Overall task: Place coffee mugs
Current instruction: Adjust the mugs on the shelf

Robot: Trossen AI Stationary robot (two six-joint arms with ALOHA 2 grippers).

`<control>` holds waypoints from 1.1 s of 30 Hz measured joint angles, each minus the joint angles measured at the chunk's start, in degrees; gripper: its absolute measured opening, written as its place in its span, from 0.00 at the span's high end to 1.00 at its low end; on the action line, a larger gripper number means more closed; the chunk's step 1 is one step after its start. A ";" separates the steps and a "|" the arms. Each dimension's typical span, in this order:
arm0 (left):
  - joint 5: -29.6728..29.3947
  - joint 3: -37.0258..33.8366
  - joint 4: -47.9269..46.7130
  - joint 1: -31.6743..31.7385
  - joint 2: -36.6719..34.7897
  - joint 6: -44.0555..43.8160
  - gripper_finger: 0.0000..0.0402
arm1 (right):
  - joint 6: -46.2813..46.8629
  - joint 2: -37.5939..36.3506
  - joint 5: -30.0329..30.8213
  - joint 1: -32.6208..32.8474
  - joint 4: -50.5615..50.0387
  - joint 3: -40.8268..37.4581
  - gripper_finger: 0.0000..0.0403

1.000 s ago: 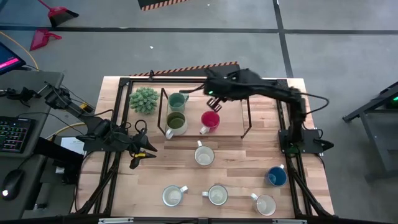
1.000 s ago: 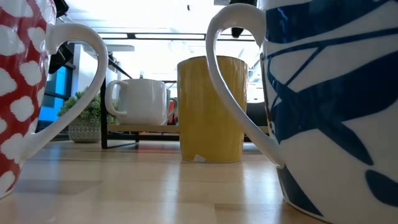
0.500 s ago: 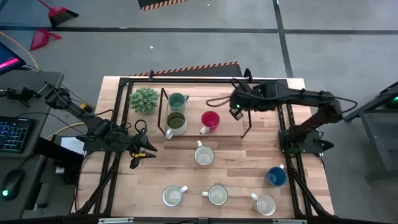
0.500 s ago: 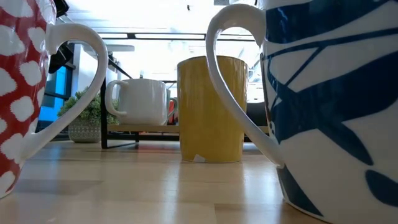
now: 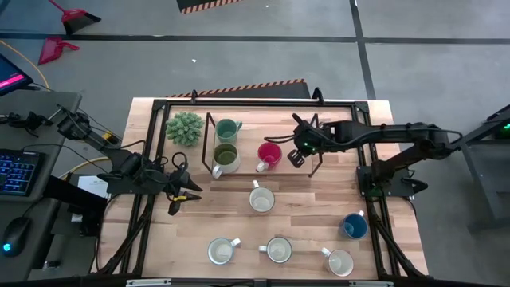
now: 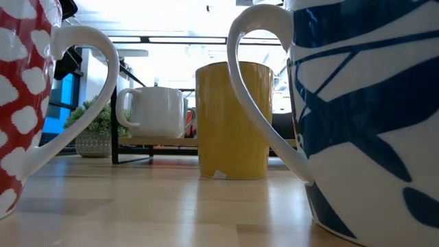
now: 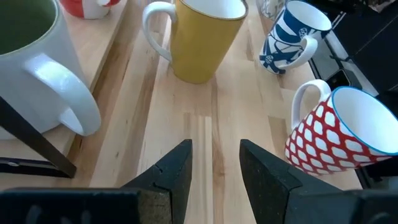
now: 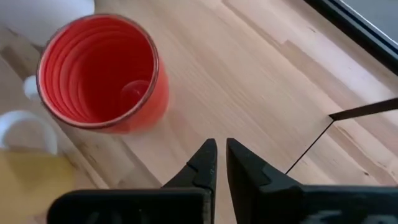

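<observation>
Right gripper (image 5: 296, 151): fingers closed together on nothing, hovering above the wooden table (image 5: 303, 215) just beside the red mug (image 5: 269, 154), on the side away from that mug's handle.
Right gripper, own wrist view: the two dark fingers (image 8: 202, 167) nearly touch — bare wood lies under them, and the red mug stands apart from them.
Left gripper (image 5: 177, 195): fingers parted with nothing between them, near the table's left edge, well apart from every mug.
Left gripper, own wrist view: fingers (image 7: 171, 171) open over bare planks.
Red mug: upright on the raised board inside the black wire frame (image 5: 319, 151), mouth up.
Teal-green mug (image 5: 228, 129): on the same board, at the far left of it, next to the spiky plant (image 5: 185, 127).
Olive-green mug (image 5: 225, 157): just in front of the teal-green one, with a white handle.
Yellow mug (image 5: 261, 199): alone at mid-table, in front of the board.
Blue mug (image 5: 355, 226): toward the table's right side, near the right arm's base.
Front row: three patterned mugs (image 5: 278, 250) along the near edge.
Low view: a yellow mug (image 6: 233, 120) stands between a red-and-white patterned mug (image 6: 20, 103) and a blue-and-white patterned mug (image 6: 370, 116) — a white mug (image 6: 156, 112) sits farther back.
</observation>
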 joint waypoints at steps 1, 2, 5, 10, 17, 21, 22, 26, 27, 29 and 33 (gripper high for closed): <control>0.00 0.00 0.02 0.02 0.00 -0.01 0.70 | -0.13 0.72 -0.41 -0.27 -0.02 0.55 0.96; 0.03 0.00 0.06 0.02 0.00 -0.10 0.70 | -0.34 1.54 -0.81 -0.55 0.02 1.13 0.96; 0.13 0.01 0.37 0.01 0.00 -0.15 0.70 | -0.98 3.65 -1.01 -1.49 -0.46 3.43 0.96; 0.17 0.01 0.35 0.01 0.00 -0.17 0.70 | -0.15 7.83 -1.41 -2.56 -6.13 6.68 0.97; 0.20 0.02 0.33 0.00 0.00 -0.13 0.70 | -1.85 12.30 -3.98 -2.19 -5.63 9.70 1.00; 0.20 0.02 0.31 0.00 0.00 -0.11 0.70 | -2.73 14.58 -5.90 -1.98 -5.61 10.77 1.00; 0.20 0.02 0.31 0.02 0.00 -0.09 0.70 | -2.91 14.90 -6.53 -1.96 -5.37 11.00 1.00; 0.22 0.00 0.26 0.00 0.00 -0.07 0.70 | -3.08 15.78 -7.94 -1.28 -4.37 11.15 1.00; 0.22 0.02 0.26 0.00 0.00 -0.04 0.70 | -3.07 15.90 -8.23 -0.98 -4.16 11.15 1.00; 0.24 0.02 0.14 0.00 0.00 -0.02 0.70 | -3.07 15.97 -8.78 -0.44 -3.77 11.15 1.00; 0.24 0.00 -0.22 0.00 0.00 0.01 0.70 | -2.66 15.97 -8.95 0.55 -2.36 11.15 1.00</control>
